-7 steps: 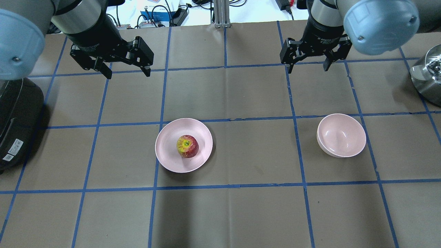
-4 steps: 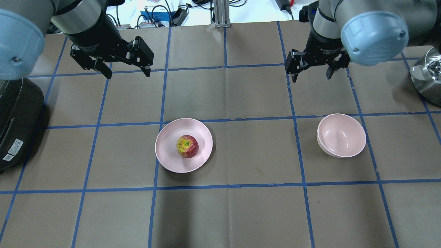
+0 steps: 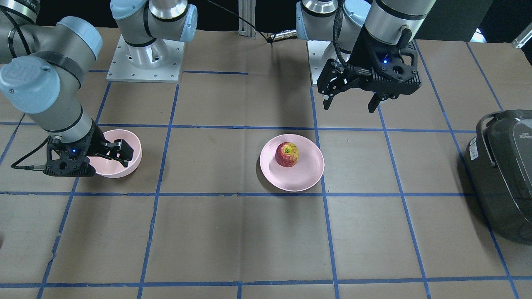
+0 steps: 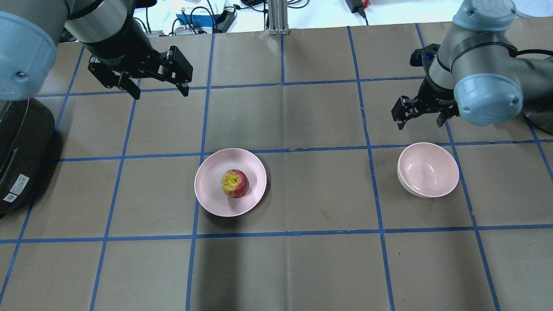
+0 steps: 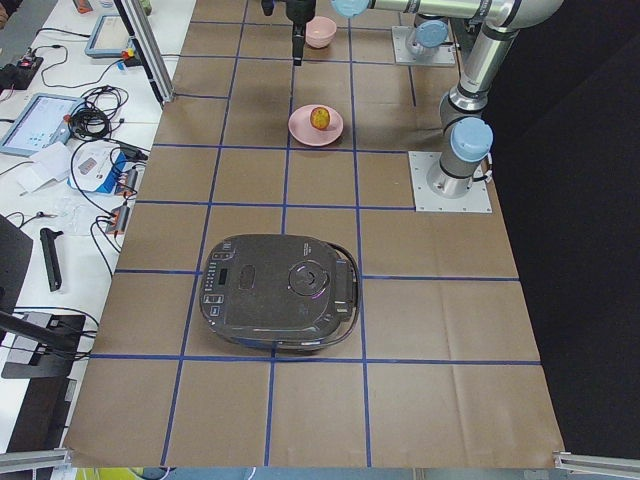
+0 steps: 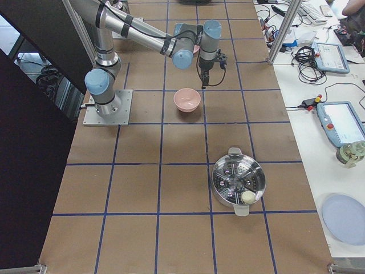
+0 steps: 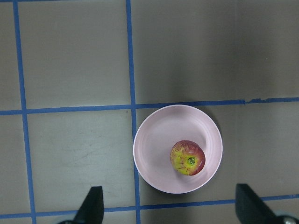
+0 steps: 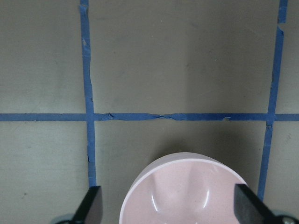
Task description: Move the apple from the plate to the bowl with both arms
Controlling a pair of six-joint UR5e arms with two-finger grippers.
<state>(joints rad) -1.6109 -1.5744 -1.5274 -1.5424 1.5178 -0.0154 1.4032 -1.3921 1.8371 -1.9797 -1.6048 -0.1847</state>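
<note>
The red apple (image 4: 235, 183) with a yellow top sits on the flat pink plate (image 4: 211, 172) near the table's middle; both also show in the front view, the apple (image 3: 286, 154) on the plate (image 3: 303, 174). The left wrist view looks down on the apple (image 7: 188, 157). My left gripper (image 4: 160, 93) is open and empty, high and beyond the plate. The deep pink bowl (image 4: 427, 169) stands empty to the right. My right gripper (image 4: 420, 124) is open and empty, just beyond the bowl's far rim. Its fingertips (image 8: 93, 203) frame the bowl (image 8: 184, 196) in the right wrist view.
A black rice cooker (image 4: 21, 151) stands at the table's left edge. A steel pot (image 6: 238, 184) with a steamer insert sits at the right end. An aluminium post (image 4: 278, 17) rises at the far edge. Blue tape lines grid the brown table.
My right arm has swung right and nearer, bringing its open gripper down close to the bowl's far rim. The left arm, apple, plate and bowl have not moved.
</note>
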